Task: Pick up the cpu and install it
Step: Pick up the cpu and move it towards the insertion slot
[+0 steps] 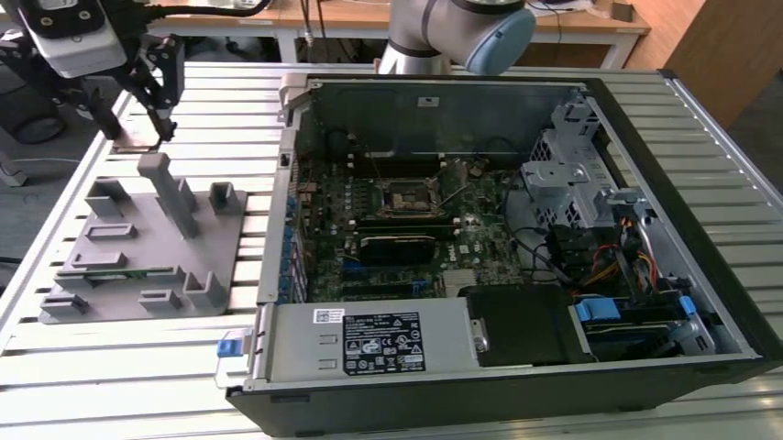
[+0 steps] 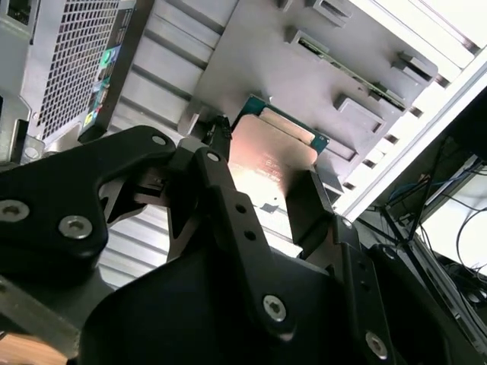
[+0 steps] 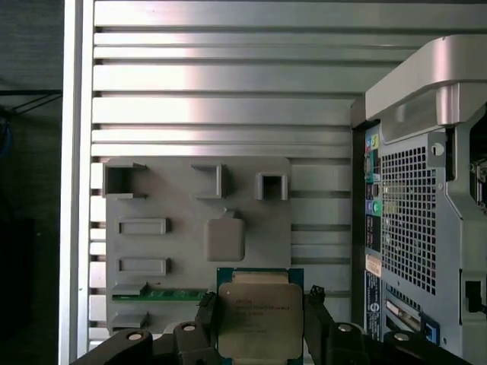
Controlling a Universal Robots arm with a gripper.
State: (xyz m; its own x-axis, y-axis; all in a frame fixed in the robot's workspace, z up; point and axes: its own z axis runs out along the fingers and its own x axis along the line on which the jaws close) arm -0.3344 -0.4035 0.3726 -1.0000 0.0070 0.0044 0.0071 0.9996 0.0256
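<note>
1. desk [image 1: 123, 367]: slatted metal, carrying everything here.
2. computer case [image 1: 490, 403]: lies open on the desk, with the board facing up inside.
3. grey tray [image 1: 123, 266]: sits on the desk at about 9 o'clock from the case in the exterior view.
4. tool [image 1: 145, 137]: hangs over the tray's far end, at about 10 o'clock from the case. its fingers [image 3: 209, 319] are closed partway, pinching two opposite edges of the chip.
5. socket [image 1: 406, 197]: sits mid-board with nothing in it, well apart from the tool.
6. cpu [image 3: 259, 315]: sits between the fingers in both wrist views, metal top toward the first wrist camera, and seems lifted off the tray.
7. step in hand, as i judge it: the pick-up looks done and the install has not started. seating it calls for keeping the chip level and squared to the socket.
</note>
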